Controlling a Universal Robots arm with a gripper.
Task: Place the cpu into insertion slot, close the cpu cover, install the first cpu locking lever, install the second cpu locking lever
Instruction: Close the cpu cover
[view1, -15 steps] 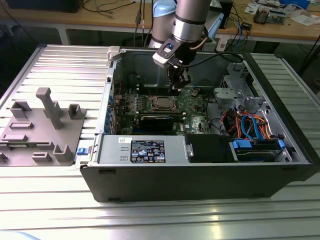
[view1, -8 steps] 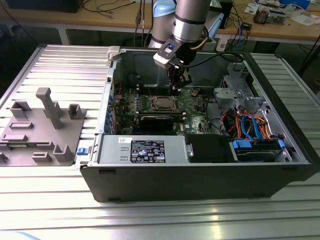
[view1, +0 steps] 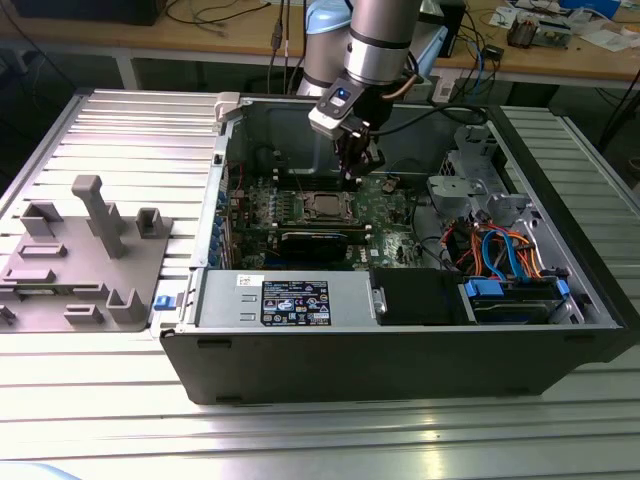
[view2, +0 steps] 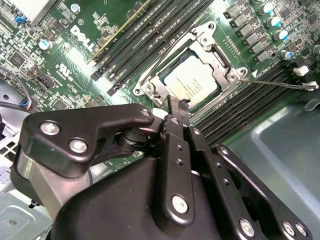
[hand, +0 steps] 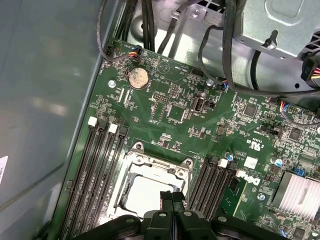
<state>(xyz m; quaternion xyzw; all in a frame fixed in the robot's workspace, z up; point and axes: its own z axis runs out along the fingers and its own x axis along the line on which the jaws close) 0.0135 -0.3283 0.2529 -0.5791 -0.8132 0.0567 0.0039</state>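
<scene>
With the cpu (view2: 192, 82) seated in the slot (view2: 150, 89) under the lowered cover (view2: 218, 59), the empty gripper (view2: 176, 106), fingers pressed together, hovers beside it; the free lever (view2: 280, 85) likely needs pushing down.

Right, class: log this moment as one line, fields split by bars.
cpu: seated, silver face up | cpu cover: flat around it | gripper: shut, tips at cover's edge | lever wire: sticking out sideways
</scene>
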